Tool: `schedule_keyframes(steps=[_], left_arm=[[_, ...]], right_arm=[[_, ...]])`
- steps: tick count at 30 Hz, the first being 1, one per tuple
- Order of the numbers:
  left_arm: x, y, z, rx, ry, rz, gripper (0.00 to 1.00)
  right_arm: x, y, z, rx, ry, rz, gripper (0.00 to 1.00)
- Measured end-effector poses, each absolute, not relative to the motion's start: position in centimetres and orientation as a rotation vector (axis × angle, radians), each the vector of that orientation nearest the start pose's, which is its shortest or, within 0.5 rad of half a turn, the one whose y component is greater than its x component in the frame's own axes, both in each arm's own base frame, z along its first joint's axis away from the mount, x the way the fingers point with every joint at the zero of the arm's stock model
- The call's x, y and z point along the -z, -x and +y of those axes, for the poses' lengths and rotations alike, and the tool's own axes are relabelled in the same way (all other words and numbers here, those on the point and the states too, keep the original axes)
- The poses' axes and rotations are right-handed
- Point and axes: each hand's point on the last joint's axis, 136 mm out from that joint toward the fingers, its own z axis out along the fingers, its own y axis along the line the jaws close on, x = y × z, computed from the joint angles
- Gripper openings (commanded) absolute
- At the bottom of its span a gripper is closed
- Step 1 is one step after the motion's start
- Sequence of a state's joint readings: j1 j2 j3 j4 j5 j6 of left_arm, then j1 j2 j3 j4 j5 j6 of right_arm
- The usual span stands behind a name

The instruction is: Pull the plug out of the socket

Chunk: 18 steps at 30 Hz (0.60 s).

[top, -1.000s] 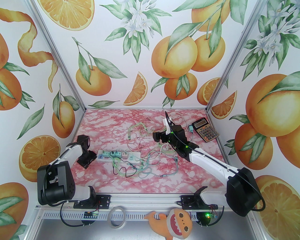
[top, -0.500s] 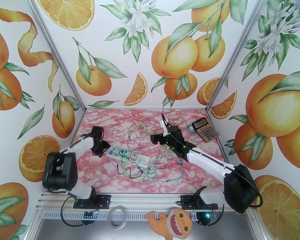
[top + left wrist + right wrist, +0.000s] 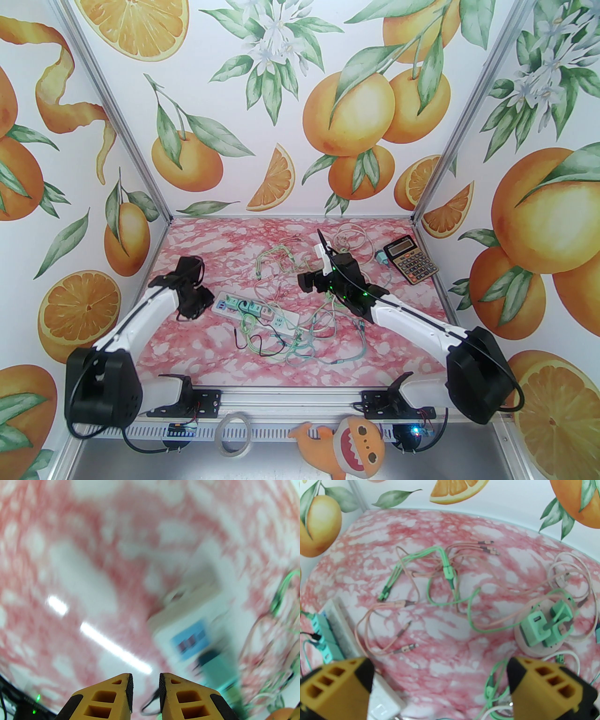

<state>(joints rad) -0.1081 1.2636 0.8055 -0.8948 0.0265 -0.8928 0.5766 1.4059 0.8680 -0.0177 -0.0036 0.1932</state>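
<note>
A long white power strip (image 3: 293,318) is laid slantwise just left of centre in the top view, on the pink-and-white marbled table top (image 3: 197,253). Teal plugs (image 3: 253,309) are seen seated in its sockets. A tangle of thin green and pink cables (image 3: 300,347) is spread from the strip toward the lower middle and upper middle of the table.

The left gripper (image 3: 196,305) is held just beside the strip's left end; whether it is touching the strip cannot be told from above. In the badly blurred left wrist view, its yellow fingers (image 3: 117,695) are shown at the bottom edge. They are drawn nearly together, black pads facing, and nothing is pinched between them. The strip is found to the right of them in that frame, with a blue panel (image 3: 189,639) and one teal plug at the lower right, clear of the fingertips.

The right gripper (image 3: 304,281) is held right of centre in the top view, over the cables and apart from the strip. In the right wrist view its yellow fingers (image 3: 335,686) are spread wide at the two bottom corners, with nothing held between them. The strip and its teal plugs are seen at the left edge of that frame. Three green charger cubes (image 3: 536,627) are set on a round pale disc (image 3: 525,648) at the right.

A black-and-gold calculator (image 3: 411,259) is placed at the upper right of the table in the top view. A roll of tape (image 3: 234,433) and an orange plush toy (image 3: 347,443) are seen at the bottom edge.
</note>
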Motion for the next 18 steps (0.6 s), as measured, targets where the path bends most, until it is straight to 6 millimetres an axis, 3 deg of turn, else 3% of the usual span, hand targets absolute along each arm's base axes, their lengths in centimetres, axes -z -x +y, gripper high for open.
schedule_keyframes(steps=[3, 6, 12, 18], left_arm=[[-5.4, -21.4, -4.9, 0.239, 1.118, 2.813, 0.22], [-4.3, -20.8, -7.1, 0.321, 1.096, 2.859, 0.22], [-2.8, -23.0, -11.0, 0.493, 1.032, 2.874, 0.23], [-2.1, -25.7, -12.2, 0.536, 1.014, 2.859, 0.23]], right_arm=[[-16.8, -36.4, 23.7, -0.452, 0.416, 2.132, 1.00], [-16.7, -36.8, 24.2, -0.452, 0.423, 2.140, 1.00], [-16.6, -36.6, 24.7, -0.453, 0.437, 2.151, 1.00], [-16.3, -36.3, 24.7, -0.449, 0.444, 2.166, 1.00]])
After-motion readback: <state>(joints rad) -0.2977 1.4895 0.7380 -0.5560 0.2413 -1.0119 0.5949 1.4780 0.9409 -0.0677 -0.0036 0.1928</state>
